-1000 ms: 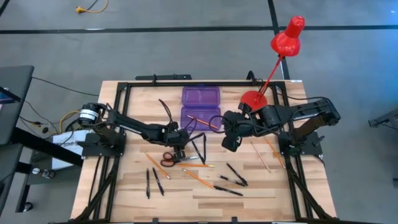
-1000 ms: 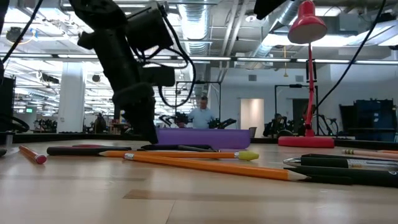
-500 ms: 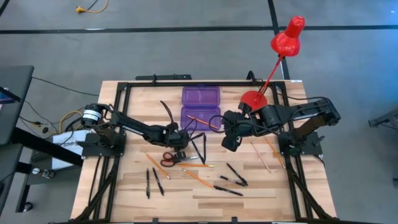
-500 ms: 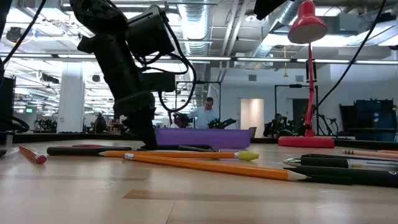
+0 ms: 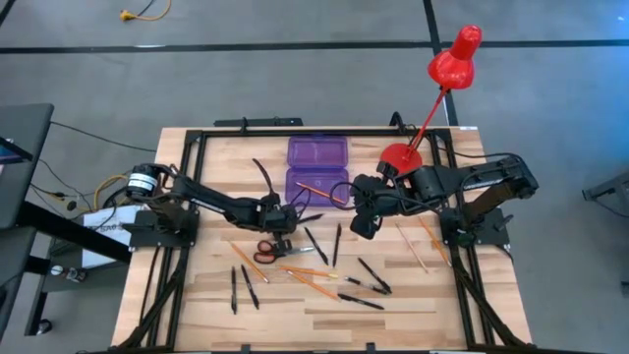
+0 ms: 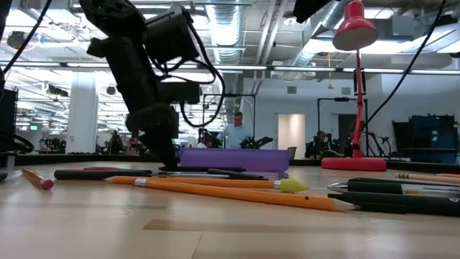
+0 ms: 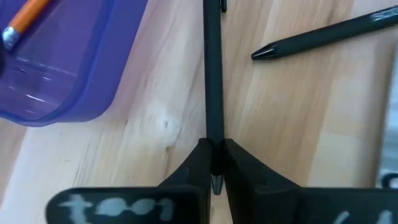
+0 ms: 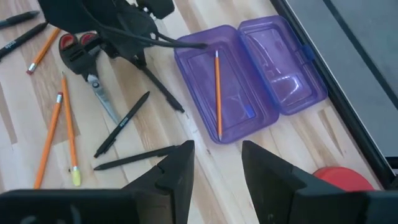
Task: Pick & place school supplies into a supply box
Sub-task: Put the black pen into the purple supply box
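The purple supply box (image 5: pixel 316 169) lies open at the table's far middle, with one orange pencil (image 8: pixel 217 93) in its tray. My left gripper (image 5: pixel 287 222) is low on the table just near of the box, shut on a black pen (image 7: pixel 213 74). Red-handled scissors (image 5: pixel 265 249), two more black pens (image 5: pixel 314 246) and orange pencils (image 5: pixel 307 271) lie flat on the table, nearer the front edge. My right gripper (image 8: pixel 214 165) hangs open above the table, right of the box, with nothing between its fingers. My left gripper pinches the black pen near one end (image 7: pixel 214 155) between its two fingers; the pen's tip shows just behind the fingertips. The fingers slant down from the table's left. The pen runs on ahead of them, past the box's near corner, and lies on the wood.
A red desk lamp (image 5: pixel 452 64) stands with its base (image 5: pixel 398 155) at the far right beside the box. More pens (image 5: pixel 371 280) and pencils (image 5: pixel 423 241) lie at the near and right parts of the table. A black frame rims the table.
My left gripper has shut on the black pen while staying in place. The three pens that lay together as a triangle have come apart: one has slid toward the right edge. An orange pencil has slid a little toward the near edge.
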`<act>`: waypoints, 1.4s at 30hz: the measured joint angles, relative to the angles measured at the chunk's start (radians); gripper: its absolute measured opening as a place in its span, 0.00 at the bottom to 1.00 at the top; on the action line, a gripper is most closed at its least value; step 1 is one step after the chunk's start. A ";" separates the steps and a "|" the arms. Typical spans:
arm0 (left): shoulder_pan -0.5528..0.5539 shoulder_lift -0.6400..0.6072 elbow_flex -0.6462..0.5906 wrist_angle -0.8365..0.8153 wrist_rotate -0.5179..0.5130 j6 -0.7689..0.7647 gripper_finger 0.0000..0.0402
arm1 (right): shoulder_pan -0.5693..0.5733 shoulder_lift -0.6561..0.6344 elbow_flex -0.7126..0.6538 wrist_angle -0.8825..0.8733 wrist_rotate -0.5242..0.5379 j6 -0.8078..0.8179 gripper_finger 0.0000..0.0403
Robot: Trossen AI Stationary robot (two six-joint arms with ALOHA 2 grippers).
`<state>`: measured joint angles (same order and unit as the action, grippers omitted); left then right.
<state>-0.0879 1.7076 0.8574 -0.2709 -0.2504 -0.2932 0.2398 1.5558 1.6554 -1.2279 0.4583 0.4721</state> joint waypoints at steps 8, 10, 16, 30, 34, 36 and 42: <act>-0.014 -0.129 0.000 -0.010 -0.012 0.043 0.01 | 0.000 0.000 0.000 -0.001 0.000 0.000 0.32; -0.017 -0.172 0.000 -0.027 -0.024 0.067 0.01 | 0.000 0.000 0.000 -0.001 0.000 0.000 0.32; 0.021 -0.182 0.000 -0.033 -0.049 0.089 0.00 | 0.000 0.000 0.000 0.001 0.014 0.000 0.32; 0.043 -0.091 -0.001 0.000 0.033 0.140 0.25 | 0.002 0.000 0.000 0.001 0.014 0.018 0.32; 0.037 -0.057 0.000 -0.003 0.080 0.157 0.33 | 0.002 0.000 0.000 0.001 0.014 0.018 0.32; 0.034 -0.041 0.000 0.002 0.053 0.157 0.35 | 0.001 0.000 0.000 0.001 0.014 0.018 0.32; 0.038 -0.004 0.000 0.079 0.058 0.150 0.35 | 0.000 0.000 0.000 0.001 0.014 0.017 0.32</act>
<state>-0.0503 1.7036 0.8574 -0.1920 -0.1921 -0.1430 0.2398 1.5562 1.6550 -1.2270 0.4725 0.4892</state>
